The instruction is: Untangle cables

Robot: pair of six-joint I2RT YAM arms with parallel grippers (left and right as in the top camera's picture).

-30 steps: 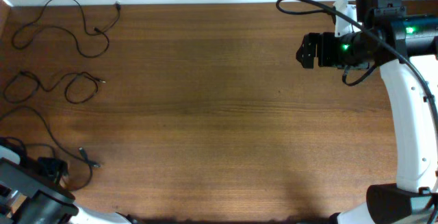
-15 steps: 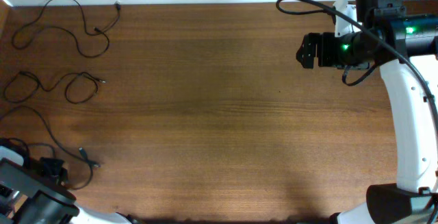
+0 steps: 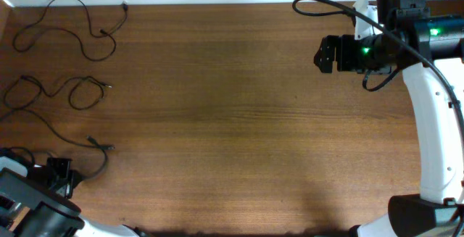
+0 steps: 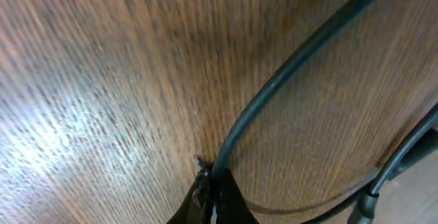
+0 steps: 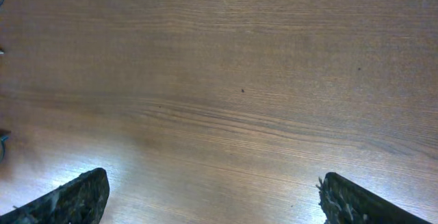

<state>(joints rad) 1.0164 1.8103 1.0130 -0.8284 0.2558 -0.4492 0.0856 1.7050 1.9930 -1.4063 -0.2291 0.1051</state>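
Three thin black cables lie apart at the table's left side. The far cable (image 3: 72, 27) is loosely looped, and the middle cable (image 3: 51, 92) forms two small loops. The near cable (image 3: 98, 143) curves from the left edge to its plug end, then bends back down to my left gripper (image 3: 64, 175). In the left wrist view that gripper (image 4: 215, 200) is shut on this near cable (image 4: 294, 59), which runs up and to the right from the fingertips. My right gripper (image 3: 324, 52) hovers at the far right, open (image 5: 219, 203) over bare wood with nothing between its fingers.
A thicker black cable (image 3: 326, 3) wired to the right arm arcs over the table's back right. The white right arm (image 3: 435, 135) runs along the right edge. Another dark cord (image 4: 404, 159) crosses the left wrist view's lower right corner.
My left gripper has closed onto the near cable. That cable's plug end has shifted up and slightly right, and its loop has reshaped. The right arm has not moved.
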